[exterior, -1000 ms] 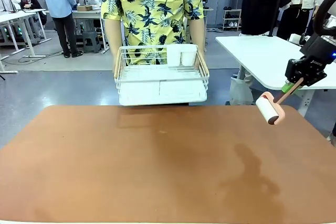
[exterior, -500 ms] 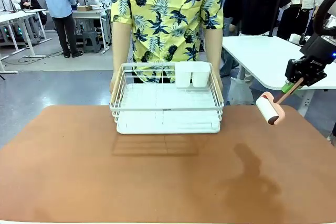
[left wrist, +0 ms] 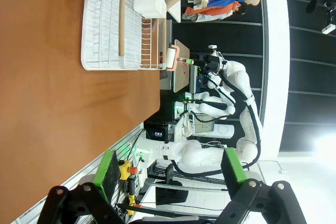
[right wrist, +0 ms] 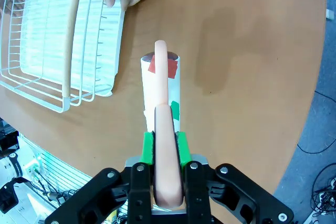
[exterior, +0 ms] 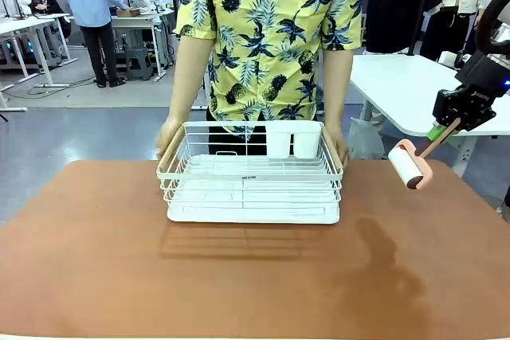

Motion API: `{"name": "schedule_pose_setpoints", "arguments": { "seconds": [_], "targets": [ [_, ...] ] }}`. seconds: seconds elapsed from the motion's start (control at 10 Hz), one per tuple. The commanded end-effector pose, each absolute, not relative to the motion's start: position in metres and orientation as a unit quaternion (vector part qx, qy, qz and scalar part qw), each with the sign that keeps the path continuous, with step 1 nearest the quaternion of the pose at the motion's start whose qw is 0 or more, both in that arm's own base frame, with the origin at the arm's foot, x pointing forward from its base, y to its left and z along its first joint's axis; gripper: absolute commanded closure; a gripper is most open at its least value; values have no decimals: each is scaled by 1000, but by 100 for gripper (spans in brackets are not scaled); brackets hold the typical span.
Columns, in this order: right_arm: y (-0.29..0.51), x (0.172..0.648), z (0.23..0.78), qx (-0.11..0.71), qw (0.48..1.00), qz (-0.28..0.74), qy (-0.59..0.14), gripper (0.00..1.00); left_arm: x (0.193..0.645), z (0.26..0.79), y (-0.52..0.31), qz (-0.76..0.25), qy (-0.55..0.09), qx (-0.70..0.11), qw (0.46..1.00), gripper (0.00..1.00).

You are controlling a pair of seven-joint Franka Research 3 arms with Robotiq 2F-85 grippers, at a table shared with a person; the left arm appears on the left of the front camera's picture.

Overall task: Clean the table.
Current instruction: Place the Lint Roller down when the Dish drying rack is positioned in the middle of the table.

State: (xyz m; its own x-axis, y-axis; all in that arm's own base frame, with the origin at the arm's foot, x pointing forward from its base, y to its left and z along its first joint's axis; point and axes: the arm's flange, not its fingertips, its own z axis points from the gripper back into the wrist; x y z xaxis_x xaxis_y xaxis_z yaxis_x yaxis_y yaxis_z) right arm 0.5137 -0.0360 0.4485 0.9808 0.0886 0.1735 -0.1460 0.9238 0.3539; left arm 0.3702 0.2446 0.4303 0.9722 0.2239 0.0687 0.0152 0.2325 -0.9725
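- The table [exterior: 96,260], with its matte reddish-brown top and rounded corners, spans the lower part of the front view; a darker shadow lies on its right half.
- A white wire rack [exterior: 251,185] is held at the far edge of the table, near the middle; from the front view it cannot be told whether it rests on the top or hangs just above it.
- Two white cups [exterior: 292,139] stand side by side in the rack's far right corner.
- The person, in a yellow pineapple-print shirt, stands at the far side and holds the rack at both ends, one hand [exterior: 166,138] on the picture's left rim and the other hand [exterior: 338,146] on the right rim.
- The right gripper [right wrist: 167,153] is raised at the table's right edge, well apart from the rack; its jaws are closed on the pink handle of a lint roller [exterior: 409,165], whose white roll points down and toward the table.
- The left gripper [left wrist: 170,174] is above the table's near edge; its green-padded fingers [left wrist: 109,169] stand wide apart, with nothing between them.
- A white-topped table [exterior: 414,85] stands beyond the right arm.
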Motion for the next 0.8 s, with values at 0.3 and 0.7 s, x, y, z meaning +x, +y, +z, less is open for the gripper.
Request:
{"name": "schedule_pose_setpoints", "arguments": {
  "seconds": [0.3,0.7],
  "targets": [
    [-35,516,450,193,975,62,-86,79,366,430,245,66,-99,-618,777,0],
    [-35,516,450,193,975,62,-86,79,366,430,245,66,-99,-618,777,0]
  ]
}}
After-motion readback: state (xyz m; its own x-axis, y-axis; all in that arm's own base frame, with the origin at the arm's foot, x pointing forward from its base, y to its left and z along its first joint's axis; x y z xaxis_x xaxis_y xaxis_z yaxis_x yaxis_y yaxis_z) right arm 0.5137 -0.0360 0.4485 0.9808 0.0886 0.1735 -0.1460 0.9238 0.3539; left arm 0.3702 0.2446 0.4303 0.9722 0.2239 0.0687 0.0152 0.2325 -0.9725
